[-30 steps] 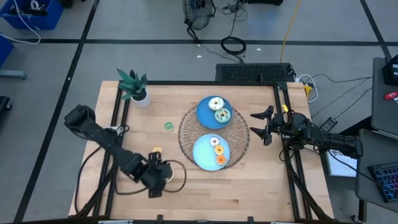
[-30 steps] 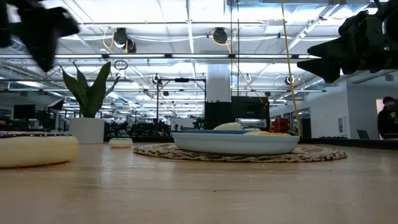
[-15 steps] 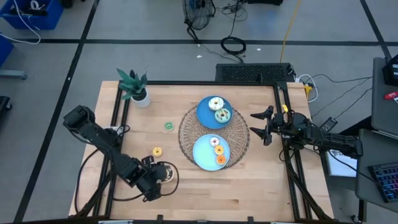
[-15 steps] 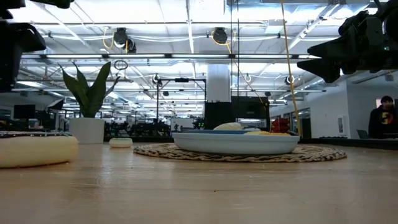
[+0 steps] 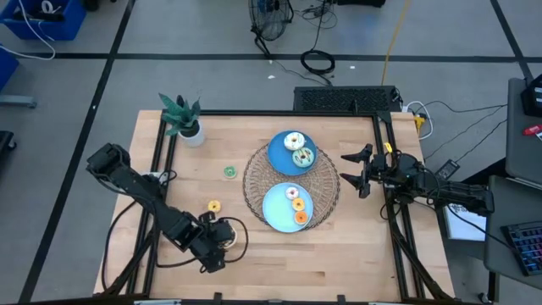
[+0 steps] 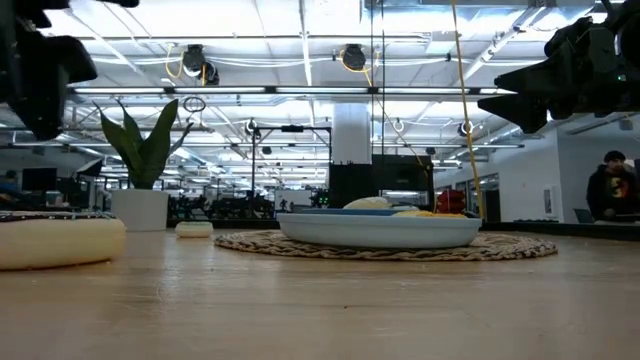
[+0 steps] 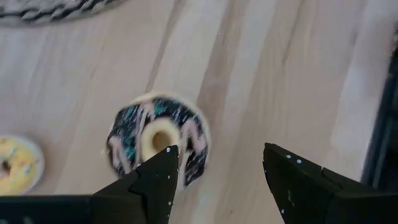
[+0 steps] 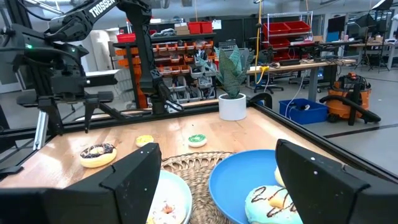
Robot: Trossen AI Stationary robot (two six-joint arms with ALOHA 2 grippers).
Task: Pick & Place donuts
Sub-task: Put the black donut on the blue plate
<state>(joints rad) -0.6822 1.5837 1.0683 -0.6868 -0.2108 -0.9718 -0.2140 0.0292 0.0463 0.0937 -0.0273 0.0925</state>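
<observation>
My left gripper [image 7: 221, 171] is open near the table's near-left part [image 5: 218, 242], hovering just above a chocolate donut with sprinkles [image 7: 158, 140] that lies flat on the wood. One fingertip overlaps the donut's edge and the other stands to its side. I cannot tell whether they touch. A yellow donut [image 5: 213, 206] and a green one [image 5: 229, 172] lie flat farther toward the far edge. The far blue plate [image 5: 275, 154] holds a white [image 5: 294, 141] and a teal donut [image 5: 302, 157]. The near plate [image 5: 273, 212] holds pink [image 5: 293, 194] and orange donuts [image 5: 301, 218]. My right gripper [image 5: 354, 169] waits open at the right.
Both plates sit on a round woven mat [image 5: 251, 182]. A potted plant [image 5: 183, 119] stands at the far-left corner. Black frame rails [image 5: 157, 161] run along the table's left and right sides. A person [image 6: 612, 190] shows far behind the table in the low view.
My left gripper drew back a little toward the table's near-left corner, then eased back toward the chocolate donut. The donuts and plates have stayed where they were.
</observation>
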